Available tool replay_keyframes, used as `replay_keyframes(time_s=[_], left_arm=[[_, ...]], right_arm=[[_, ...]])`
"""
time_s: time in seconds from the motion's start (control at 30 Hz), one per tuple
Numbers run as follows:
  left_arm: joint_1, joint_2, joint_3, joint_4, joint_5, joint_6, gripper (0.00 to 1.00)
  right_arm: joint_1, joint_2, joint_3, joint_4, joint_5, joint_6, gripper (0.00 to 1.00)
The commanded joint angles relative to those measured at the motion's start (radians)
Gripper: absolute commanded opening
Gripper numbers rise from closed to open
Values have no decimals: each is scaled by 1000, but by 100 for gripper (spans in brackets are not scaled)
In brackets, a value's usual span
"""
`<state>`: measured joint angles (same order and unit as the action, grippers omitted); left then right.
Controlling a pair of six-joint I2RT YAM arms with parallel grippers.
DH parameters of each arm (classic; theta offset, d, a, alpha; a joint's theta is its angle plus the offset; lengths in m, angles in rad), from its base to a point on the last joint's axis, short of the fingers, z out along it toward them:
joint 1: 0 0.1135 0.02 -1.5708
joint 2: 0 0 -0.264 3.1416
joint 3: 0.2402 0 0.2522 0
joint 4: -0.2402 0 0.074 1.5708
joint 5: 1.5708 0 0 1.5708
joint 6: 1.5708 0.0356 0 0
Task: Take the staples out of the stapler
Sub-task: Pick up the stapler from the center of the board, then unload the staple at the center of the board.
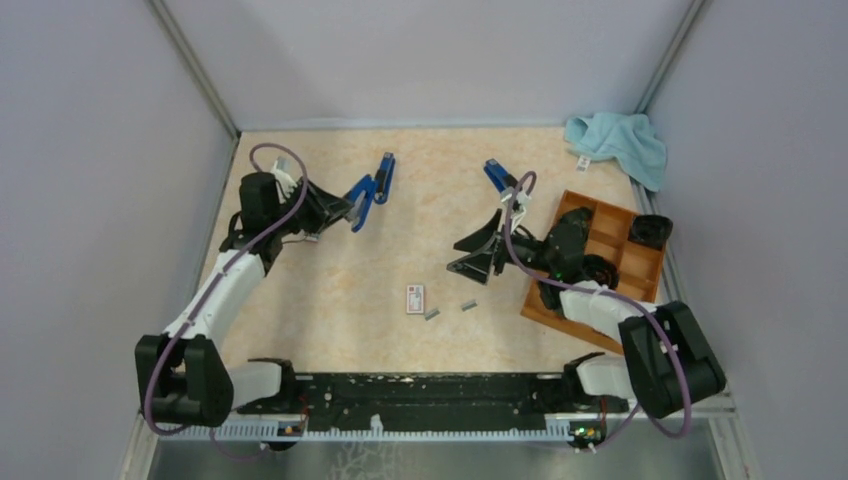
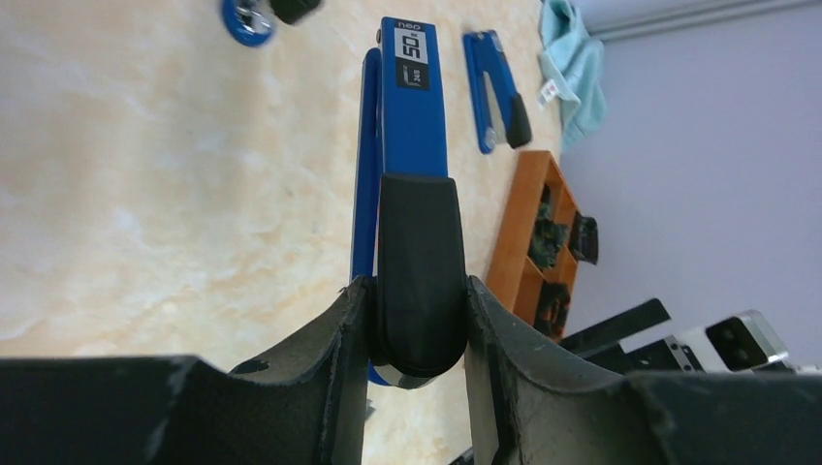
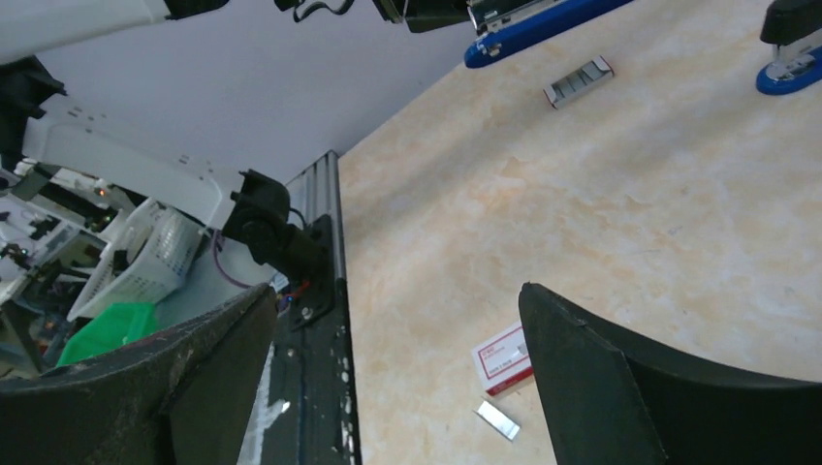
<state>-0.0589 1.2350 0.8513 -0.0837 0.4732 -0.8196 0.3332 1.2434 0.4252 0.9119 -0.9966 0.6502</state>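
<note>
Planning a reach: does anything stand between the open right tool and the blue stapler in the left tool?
Nothing visible: only bare beige table separates the right tool from the blue, black-ended stapler in the left tool.

The left gripper (image 2: 419, 320) clamps the black front end of a blue stapler (image 2: 412, 116), whose body runs toward twelve o'clock over the marbled table (image 2: 145, 194). A second blue stapler (image 2: 490, 87) lies at one o'clock, a teal cloth (image 2: 572, 58) just beyond it. A wooden tray (image 2: 514, 242) holding dark items sits at three o'clock.
</note>
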Motion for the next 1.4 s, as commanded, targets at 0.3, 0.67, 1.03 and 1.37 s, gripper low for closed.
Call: replay_keyframes(time_s=[0.3,0.67,1.03,1.37], left_arm=[[-318,-43,-50,366,-125,-253,0],[-472,49,5,523,-228,-358,0],[-565,77,63,605,-304,-398,0],[-613,63,54,651,-329,-411,0]], right_arm=[[98,107,-45,518,269,325,99],[73,173,18,506,254,463,99],[42,208,72,530,274,497,99],[43,183,117,490,313,529,96]])
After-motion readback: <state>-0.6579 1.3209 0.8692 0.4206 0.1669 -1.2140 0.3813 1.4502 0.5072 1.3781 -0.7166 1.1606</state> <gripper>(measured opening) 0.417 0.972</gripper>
